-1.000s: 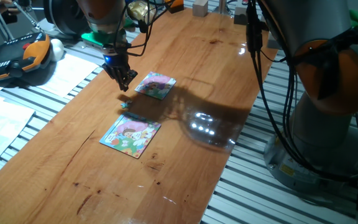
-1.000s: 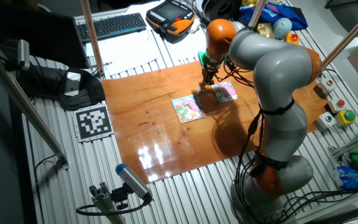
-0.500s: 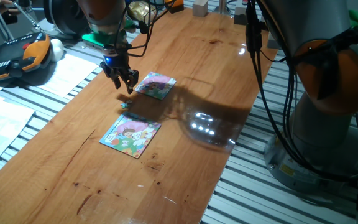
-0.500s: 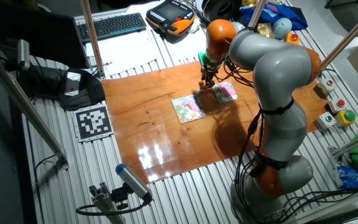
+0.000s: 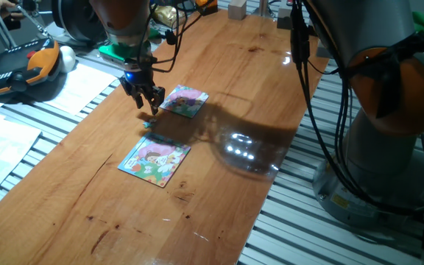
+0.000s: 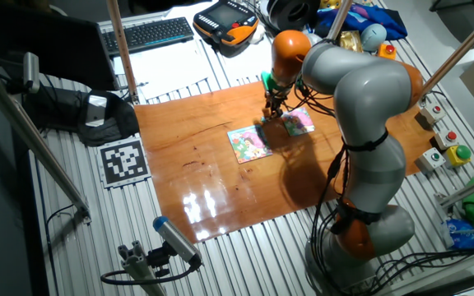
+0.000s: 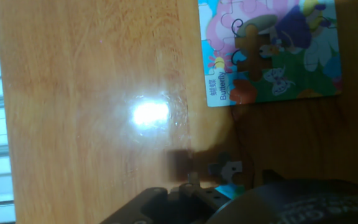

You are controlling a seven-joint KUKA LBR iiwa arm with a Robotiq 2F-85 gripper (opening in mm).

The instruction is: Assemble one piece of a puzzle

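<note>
**Hand open above the loose piece**

Since a second ago my gripper [image 5: 146, 105] has come down a little and its fingers have spread; it hangs open and empty over the wooden table [image 5: 219, 177]. Below it the piece [image 5: 147, 124] lies on the wood, between the puzzle [image 5: 184, 101] on the far side and the larger blue-bordered puzzle [image 5: 155, 160] nearer, touching neither.

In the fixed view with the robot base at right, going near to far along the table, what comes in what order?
larger puzzle → the piece → gripper, just above it → the puzzle
</note>
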